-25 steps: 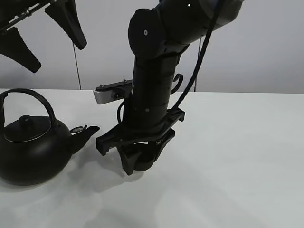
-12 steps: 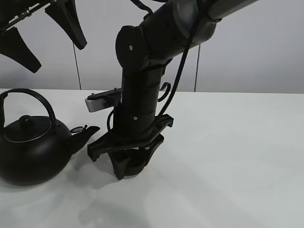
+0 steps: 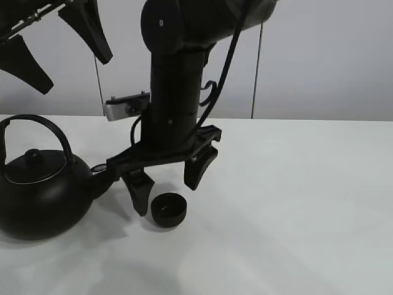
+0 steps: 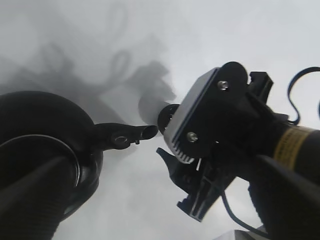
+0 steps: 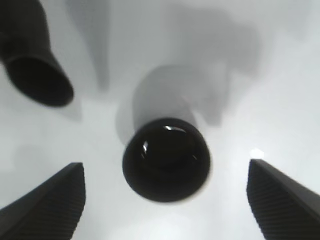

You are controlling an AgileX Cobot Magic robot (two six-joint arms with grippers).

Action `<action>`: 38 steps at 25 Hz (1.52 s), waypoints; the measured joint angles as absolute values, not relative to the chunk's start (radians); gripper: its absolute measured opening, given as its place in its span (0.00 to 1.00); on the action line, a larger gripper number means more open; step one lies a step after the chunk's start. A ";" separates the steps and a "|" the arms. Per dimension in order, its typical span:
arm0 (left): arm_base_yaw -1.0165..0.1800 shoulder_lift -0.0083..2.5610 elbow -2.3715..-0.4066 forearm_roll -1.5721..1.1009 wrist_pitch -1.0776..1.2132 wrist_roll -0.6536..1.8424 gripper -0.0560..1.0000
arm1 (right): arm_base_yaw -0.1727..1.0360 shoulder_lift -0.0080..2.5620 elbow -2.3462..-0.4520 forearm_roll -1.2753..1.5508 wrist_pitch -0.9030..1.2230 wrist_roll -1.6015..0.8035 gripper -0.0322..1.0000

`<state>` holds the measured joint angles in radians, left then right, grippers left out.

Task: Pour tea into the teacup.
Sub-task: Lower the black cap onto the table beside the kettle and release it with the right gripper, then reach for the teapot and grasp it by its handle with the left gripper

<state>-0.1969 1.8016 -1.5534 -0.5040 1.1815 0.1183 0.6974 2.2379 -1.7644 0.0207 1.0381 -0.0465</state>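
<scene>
teacup point(image 3: 169, 209) upright on table point(image 3: 295, 203) | right end effector point(image 3: 166, 196) spread above (not touching)

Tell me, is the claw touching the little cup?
Apart. The right wrist view shows bare table between the cup and both fingers of the open right gripper.

The smooth white matte table point(image 3: 307, 215) is carrying two things. A big round black kettle point(image 3: 37, 196) with an arched handle and a knobbed lid is sitting upright toward the table's nine o'clock side in the high view, its short spout point(image 4: 122, 137) pointing toward three o'clock. A small round matte black handleless teacup point(image 3: 168, 209) is standing mouth up at the kettle's four o'clock, near the spout tip but apart from it. Soft grey shadows are lying on the table around both.
</scene>
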 joint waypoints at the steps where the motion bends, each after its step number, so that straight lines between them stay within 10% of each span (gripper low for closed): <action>1: -0.197 1.802 -1.553 -0.504 1.182 0.118 0.71 | 0.691 2.221 -1.769 0.007 1.059 -0.046 0.62; 20: -0.197 1.802 -1.553 -0.504 1.129 0.118 0.71 | -0.144 1.865 -1.770 -0.077 1.222 -0.081 0.62; 38: -0.197 1.802 -1.553 -0.504 1.122 0.118 0.71 | -0.042 0.438 -0.844 0.070 1.166 -0.100 0.57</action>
<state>-0.1969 1.8016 -1.5534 -0.5040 1.1220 0.1183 -0.0423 0.4383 -0.8440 0.0700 1.1658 -0.0999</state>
